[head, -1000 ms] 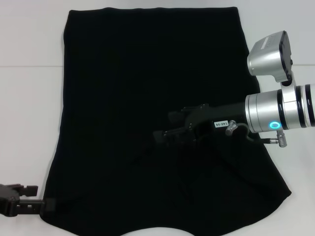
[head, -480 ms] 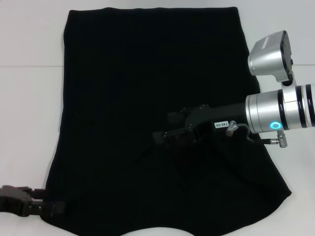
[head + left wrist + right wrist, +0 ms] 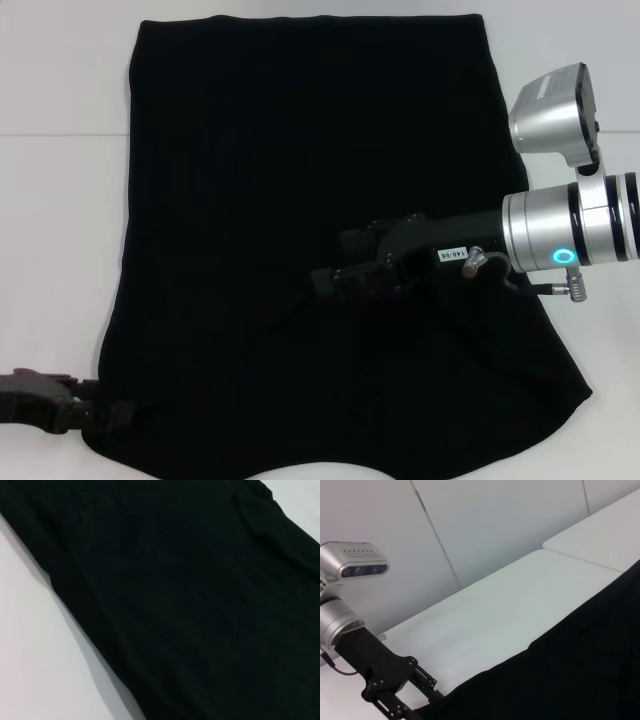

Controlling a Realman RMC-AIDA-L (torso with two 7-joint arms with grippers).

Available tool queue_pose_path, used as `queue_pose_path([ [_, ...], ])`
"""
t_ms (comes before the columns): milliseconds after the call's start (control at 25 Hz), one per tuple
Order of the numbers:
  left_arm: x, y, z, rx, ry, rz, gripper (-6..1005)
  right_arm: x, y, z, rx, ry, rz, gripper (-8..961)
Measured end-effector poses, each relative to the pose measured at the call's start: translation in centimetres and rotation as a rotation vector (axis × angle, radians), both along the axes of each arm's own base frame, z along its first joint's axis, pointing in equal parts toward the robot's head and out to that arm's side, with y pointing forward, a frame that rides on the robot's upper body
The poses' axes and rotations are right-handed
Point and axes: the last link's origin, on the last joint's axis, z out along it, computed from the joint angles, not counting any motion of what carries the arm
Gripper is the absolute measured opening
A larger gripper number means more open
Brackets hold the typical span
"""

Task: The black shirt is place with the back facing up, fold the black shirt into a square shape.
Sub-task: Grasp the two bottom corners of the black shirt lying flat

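The black shirt [image 3: 300,230] lies spread flat on the white tabletop [image 3: 55,220], plain side up, no lettering visible. It covers most of the middle of the surface, narrower at the far edge and flaring wider toward the near edge. The far hem runs straight; the near edge curves inward at the centre. A few shallow creases run through the fabric near the middle.

The right gripper [image 3: 335,278] reaches in from the right side, low over the shirt's centre-right region, its black body hard to separate from the fabric. The jaws hover over the cloth, where the creases gather; they are spread. The silver wrist section with a lit blue ring sits just right of the shirt's edge.

The left gripper [image 3: 105,418] is at the near left corner of the shirt, coming in from the left along the tabletop. Its tip meets the shirt's edge there. State of its jaws: open.

The left wrist view shows only shirt fabric [image 3: 190,595] lying over the tabletop [image 3: 40,665], with one edge running diagonally. The right wrist view shows the left gripper [image 3: 422,702] at the shirt's [image 3: 570,675] edge.
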Motion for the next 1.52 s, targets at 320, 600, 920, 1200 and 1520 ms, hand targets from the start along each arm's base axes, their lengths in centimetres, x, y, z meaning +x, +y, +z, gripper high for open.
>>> queue_pose_path([
  [320,-0.1,0.2,0.0,0.008,0.008,0.001,522,0.2,0.1,0.2,0.004,-0.004,-0.016,887],
  [600,-0.1,0.1,-0.1,0.000,0.014,0.001,227,0.7,0.0,0.5,0.004,-0.011,-0.022,881],
  [920,0.0,0.0,0.0,-0.004,0.009,0.002,70,3.4,-0.3,3.4,-0.027,-0.067,-0.121,874],
  [1200,0.2,-0.3,0.1,-0.013,-0.013,0.004,3,7.2,-2.3,7.3,-0.047,-0.066,-0.274,868],
  [1520,0.4,-0.5,-0.4,-0.026,-0.034,0.009,3,13.2,-4.7,11.5,0.006,-0.089,-0.473,862],
])
